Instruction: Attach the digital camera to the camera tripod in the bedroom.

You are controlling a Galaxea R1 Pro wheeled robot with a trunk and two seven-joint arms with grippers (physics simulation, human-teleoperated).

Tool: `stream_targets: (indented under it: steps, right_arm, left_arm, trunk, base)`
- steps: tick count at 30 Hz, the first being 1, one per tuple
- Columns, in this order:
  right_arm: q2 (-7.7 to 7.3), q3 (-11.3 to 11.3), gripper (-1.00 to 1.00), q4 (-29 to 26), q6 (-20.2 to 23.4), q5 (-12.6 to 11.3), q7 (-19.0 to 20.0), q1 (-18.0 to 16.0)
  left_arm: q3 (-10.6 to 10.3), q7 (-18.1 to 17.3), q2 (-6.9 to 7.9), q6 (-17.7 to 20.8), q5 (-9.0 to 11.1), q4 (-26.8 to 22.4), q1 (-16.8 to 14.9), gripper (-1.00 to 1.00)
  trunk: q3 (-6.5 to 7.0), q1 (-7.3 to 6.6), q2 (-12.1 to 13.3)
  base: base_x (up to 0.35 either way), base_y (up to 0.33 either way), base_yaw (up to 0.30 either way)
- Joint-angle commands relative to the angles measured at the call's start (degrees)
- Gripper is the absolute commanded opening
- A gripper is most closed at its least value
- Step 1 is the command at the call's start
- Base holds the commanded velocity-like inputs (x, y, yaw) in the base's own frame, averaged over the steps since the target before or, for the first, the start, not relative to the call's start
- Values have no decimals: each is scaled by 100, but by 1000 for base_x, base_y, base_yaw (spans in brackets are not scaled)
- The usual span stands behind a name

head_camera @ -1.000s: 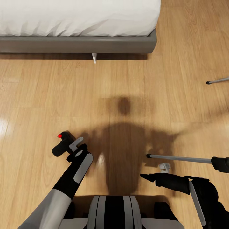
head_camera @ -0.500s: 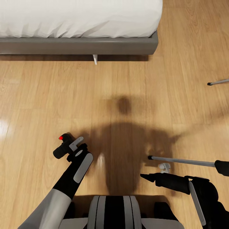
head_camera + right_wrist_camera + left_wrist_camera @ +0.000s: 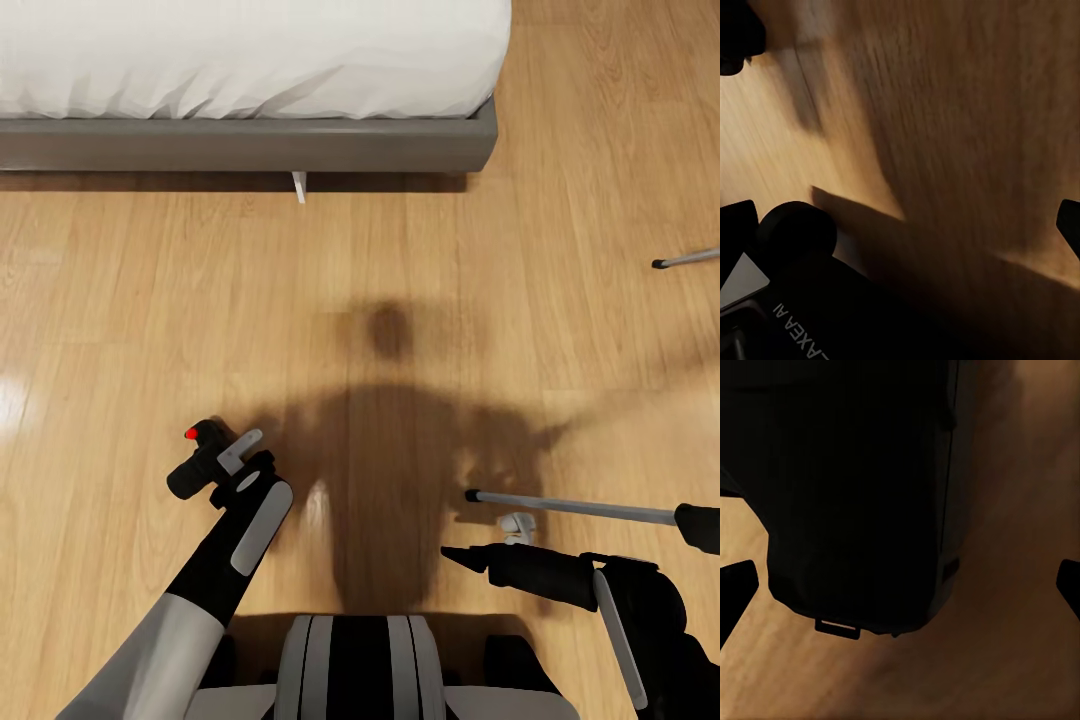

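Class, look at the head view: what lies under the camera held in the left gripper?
Under the camera, held by the left gripper, lies wood floor darkened by the robot's shadow. The patch of floor directly below it is hidden by the camera.

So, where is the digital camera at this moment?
In the head view, the digital camera sits at the left gripper, low on the left, above the wood floor.

Camera [image 3: 197, 462], black, red button up, lower left, at my left arm's tip. Tripod [image 3: 590, 508]: silver leg, lower right.
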Motion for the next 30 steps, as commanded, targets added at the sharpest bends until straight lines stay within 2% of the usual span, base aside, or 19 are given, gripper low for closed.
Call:
stream_targets:
  steps: [1, 30]
  right_arm:
    - [0, -5, 100, -2, 42, 0, 19, -3]
    - [0, -5, 100, -2, 42, 0, 19, -3]
  left_arm:
    - [-6, 34, 2, 60, 1, -8, -2, 100]
    - [-2, 17, 6, 61, -10, 9, -2, 100]
  trunk:
    - [-3, -1, -1]
    - [-3, -1, -1]
  base:
    - [0, 0, 0]
    - [31, 0, 0]
